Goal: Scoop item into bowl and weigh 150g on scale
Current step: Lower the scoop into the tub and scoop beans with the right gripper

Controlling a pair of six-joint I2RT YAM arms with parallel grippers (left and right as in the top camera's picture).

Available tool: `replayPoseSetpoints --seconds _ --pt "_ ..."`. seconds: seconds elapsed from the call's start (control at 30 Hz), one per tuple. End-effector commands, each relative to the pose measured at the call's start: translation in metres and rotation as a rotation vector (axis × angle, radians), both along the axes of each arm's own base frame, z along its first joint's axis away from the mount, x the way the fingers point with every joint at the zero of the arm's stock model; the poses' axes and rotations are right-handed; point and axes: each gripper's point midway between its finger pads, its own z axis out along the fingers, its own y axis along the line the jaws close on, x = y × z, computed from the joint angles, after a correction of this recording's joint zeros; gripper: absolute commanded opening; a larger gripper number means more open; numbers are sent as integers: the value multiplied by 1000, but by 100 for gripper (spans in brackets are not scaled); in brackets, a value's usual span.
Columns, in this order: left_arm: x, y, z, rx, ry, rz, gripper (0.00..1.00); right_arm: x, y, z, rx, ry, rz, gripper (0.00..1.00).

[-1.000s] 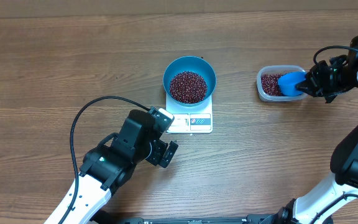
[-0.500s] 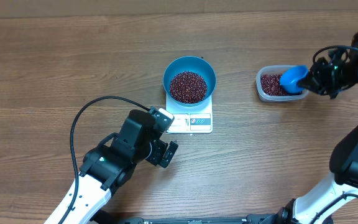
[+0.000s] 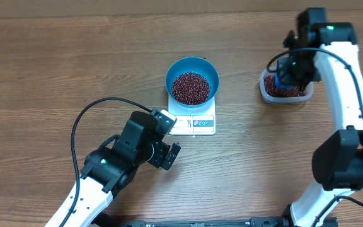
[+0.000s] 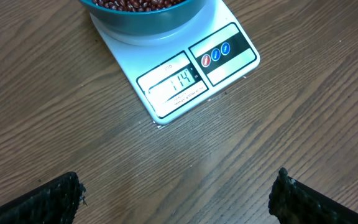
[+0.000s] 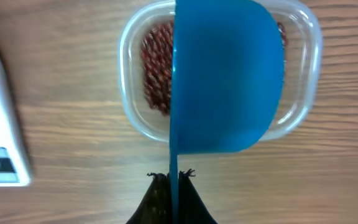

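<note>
The right claw (image 5: 171, 186) is pressed together on the thin handle of a small blue scoop (image 5: 225, 81), which hangs over a clear tub (image 5: 126, 99) holding some beans (image 5: 157, 74). The left claw (image 4: 176, 202) is spread wide above the counter (image 4: 303, 112), just in front of the scale (image 4: 179, 74). The blue bowl (image 3: 175, 68) sits on the scale with a heap of the red-brown beans inside.

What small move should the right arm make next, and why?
Probably lower the scoop into the tub and dig up more beans. The right gripper holds the scoop by its handle above the tub, turned on edge with no beans showing in it. The scale under the bowl reads 114, short of 150.
</note>
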Motion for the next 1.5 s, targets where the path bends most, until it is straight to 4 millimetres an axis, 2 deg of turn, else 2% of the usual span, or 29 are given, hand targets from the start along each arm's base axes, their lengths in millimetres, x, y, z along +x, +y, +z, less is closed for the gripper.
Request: replayPoseSetpoints --seconds 0.0,0.23,0.37,0.5,0.97,1.23,1.47 --pt "0 0 -3 14 -1 -10 100 -1 -20 18 -146 -28 45 4" --pt "0 0 -3 14 -1 -10 100 -4 -12 10 -102 8 103 4" --pt "0 0 -3 14 -1 -10 99 -3 -13 -4 -105 38 122 4" --pt "0 0 -3 14 -1 -10 99 -2 -24 -18 -172 47 107 4" --pt "0 0 -3 14 -1 -10 100 2 -44 -39 -291 33 66 4" --pt "0 0 -3 14 -1 -10 100 9 -37 -43 -252 0 55 4" --pt "0 0 -3 14 -1 -10 100 4 -29 -51 -205 25 87 4"
